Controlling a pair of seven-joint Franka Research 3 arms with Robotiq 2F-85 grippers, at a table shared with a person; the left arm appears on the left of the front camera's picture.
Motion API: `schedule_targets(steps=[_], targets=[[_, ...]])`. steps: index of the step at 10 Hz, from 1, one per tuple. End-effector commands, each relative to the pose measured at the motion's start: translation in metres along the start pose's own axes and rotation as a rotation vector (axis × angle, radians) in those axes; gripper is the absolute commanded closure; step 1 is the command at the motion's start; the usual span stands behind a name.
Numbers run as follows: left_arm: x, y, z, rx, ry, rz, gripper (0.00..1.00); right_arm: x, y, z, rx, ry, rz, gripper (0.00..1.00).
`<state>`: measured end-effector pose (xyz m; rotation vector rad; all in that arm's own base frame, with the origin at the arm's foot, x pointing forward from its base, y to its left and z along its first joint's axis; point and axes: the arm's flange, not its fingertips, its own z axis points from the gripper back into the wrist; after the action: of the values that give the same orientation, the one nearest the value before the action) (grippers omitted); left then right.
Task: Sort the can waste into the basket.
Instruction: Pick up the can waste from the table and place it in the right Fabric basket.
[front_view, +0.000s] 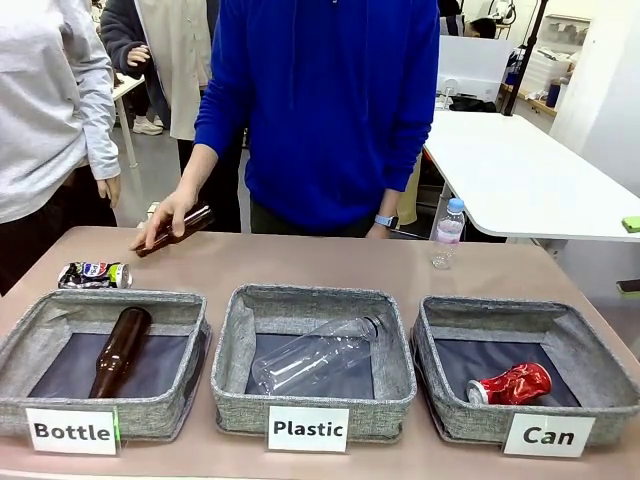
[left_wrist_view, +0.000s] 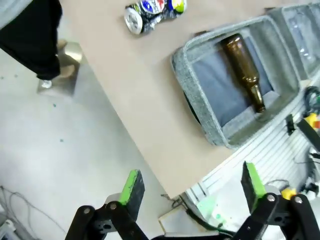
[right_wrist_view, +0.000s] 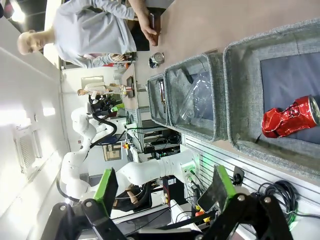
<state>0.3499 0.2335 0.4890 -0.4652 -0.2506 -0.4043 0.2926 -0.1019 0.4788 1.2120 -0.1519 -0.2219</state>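
Far ahead of the left gripper (left_wrist_view: 192, 187), near the top edge of its wrist view, the crushed can (left_wrist_view: 154, 12) lies on its side on the table (left_wrist_view: 135, 90), just past the far wall of the "Bottle" basket (left_wrist_view: 190, 95). This gripper hangs off the near table edge with its two fingers wide apart and nothing between them. The long axis of the can seems to run almost along the line from one finger to the other, though the can is small in this view and I cannot be sure of the angle. If so, I think the wrist must roll about a quarter turn to close across the thin body. The right gripper (right_wrist_view: 162, 190) is also wide and empty, and for it the same can is much farther, beyond all three baskets. So the left arm is the nearer one for the pick. The "Can" basket (front_view: 500, 310), however, stands close in front of the right gripper and well apart from the left one, with a red can (front_view: 511, 384) already inside, so the carry must cross the whole row.
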Motion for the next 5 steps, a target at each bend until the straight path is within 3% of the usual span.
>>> schedule_targets(steps=[1,3,5], targets=[[0.01,0.0,-0.018,0.027,-0.011,-0.018,0.0,0.002,0.001,0.001,0.002,-0.016,0.012,0.0],[0.032,0.003,-0.022,0.027,-0.003,0.017,0.0,0.002,0.001,0.001,0.002,-0.016,0.012,0.0],[0.095,-0.001,-0.052,0.04,0.009,0.014,0.0,0.002,0.001,0.001,0.002,-0.016,0.012,0.0]])
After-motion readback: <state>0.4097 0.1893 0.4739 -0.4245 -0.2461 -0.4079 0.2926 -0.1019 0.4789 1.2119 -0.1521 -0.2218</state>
